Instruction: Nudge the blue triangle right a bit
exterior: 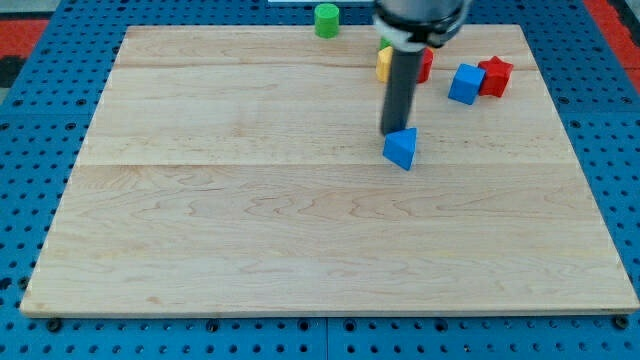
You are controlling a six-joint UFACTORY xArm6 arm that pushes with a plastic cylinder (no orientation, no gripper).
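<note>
Right of board centre, your tip [391,134] is touching the small blue triangle block's [402,149] upper-left edge; no gripper is showing, so you cannot tell its state.

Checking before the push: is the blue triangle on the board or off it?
On. The blue triangle sits on the wooden board, well inside its edges, with my tip at its upper left.
</note>
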